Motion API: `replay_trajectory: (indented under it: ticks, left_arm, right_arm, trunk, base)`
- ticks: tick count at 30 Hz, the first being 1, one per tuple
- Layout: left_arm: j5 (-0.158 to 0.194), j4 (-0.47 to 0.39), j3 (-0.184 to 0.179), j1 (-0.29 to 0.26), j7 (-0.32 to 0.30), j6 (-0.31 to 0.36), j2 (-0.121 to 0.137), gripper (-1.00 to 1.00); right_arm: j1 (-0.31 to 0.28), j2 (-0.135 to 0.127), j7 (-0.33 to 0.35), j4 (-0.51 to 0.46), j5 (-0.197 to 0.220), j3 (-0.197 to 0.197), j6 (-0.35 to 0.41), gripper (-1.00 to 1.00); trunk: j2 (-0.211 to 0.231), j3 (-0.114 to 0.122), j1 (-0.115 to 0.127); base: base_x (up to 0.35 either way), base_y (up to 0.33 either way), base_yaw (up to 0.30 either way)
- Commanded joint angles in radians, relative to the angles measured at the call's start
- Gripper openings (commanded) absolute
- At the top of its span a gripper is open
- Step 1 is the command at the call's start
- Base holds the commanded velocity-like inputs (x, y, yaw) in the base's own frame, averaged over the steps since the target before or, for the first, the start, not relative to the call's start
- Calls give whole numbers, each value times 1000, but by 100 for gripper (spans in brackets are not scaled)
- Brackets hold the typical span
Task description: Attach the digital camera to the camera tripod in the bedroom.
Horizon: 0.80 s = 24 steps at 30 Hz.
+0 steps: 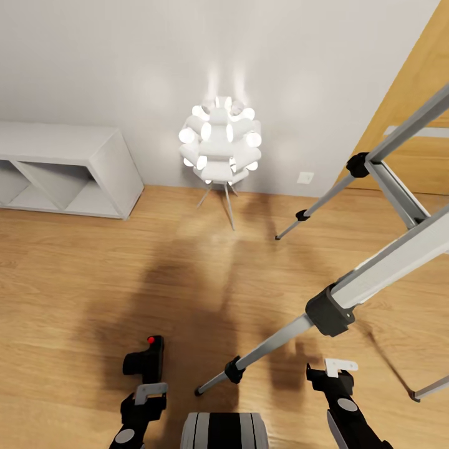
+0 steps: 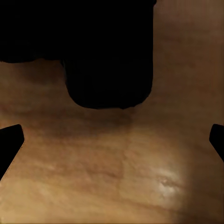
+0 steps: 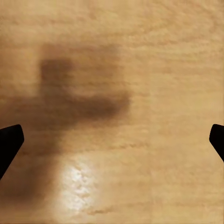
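The digital camera (image 1: 145, 360) had not yet been mounted. In the head view it sat at the tip of the left pincer (image 1: 148, 385), its red spot uppermost, while the camera tripod (image 1: 330, 310) stood off to the right with its silver legs splayed over the wood floor (image 1: 93, 280). One tripod foot came down between the two pincers and slightly ahead of them. The tripod's head lay above the edge of that view, so how near the camera was to its mount could not be judged. Whether the fetching was done, with the camera in hand, was not certain, though the robot was at the tripod. What was left, at the least, was lifting the camera to the head and seating it there. The left wrist view added what the head view could not give: a black mass, the camera (image 2: 109, 56), sat just beyond the fingers, yet the two fingertips (image 2: 9, 140) stood far apart at the frame's edges, well clear of it, so whether the left pincer truly gripped the camera could not be told. The right wrist view showed the right pincer (image 3: 112, 140) spread wide and carrying nothing, with bare floor and a soft shadow beyond it; the head view showed that same pincer (image 1: 333, 374) just beside the near tripod leg. Beyond both pincers, by the grey wall (image 1: 93, 62), a white lamp (image 1: 219, 140) glowed on thin legs, with white cube shelves (image 1: 68, 168) to its left and a wooden door (image 1: 418, 125) behind the tripod.
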<state>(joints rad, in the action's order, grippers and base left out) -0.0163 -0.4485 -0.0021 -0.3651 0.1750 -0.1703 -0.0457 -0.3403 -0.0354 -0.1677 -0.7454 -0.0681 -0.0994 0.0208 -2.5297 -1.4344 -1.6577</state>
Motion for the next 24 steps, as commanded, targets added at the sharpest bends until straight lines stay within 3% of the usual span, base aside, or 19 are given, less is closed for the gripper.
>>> replay_trajectory:
  ticks: [1,24]
  left_arm:
    - [-1,1,0,0,12,-3,0,100]
    - [1,13,1,0,21,-3,1,100]
  right_arm:
    - [0,1,-3,0,-7,0,2,100]
    - [0,0,-2,0,-7,0,2,100]
  trunk:
    - [0,-1,0]
    - [0,-1,0]
  base:
    - [24,0,0]
    - [19,0,0]
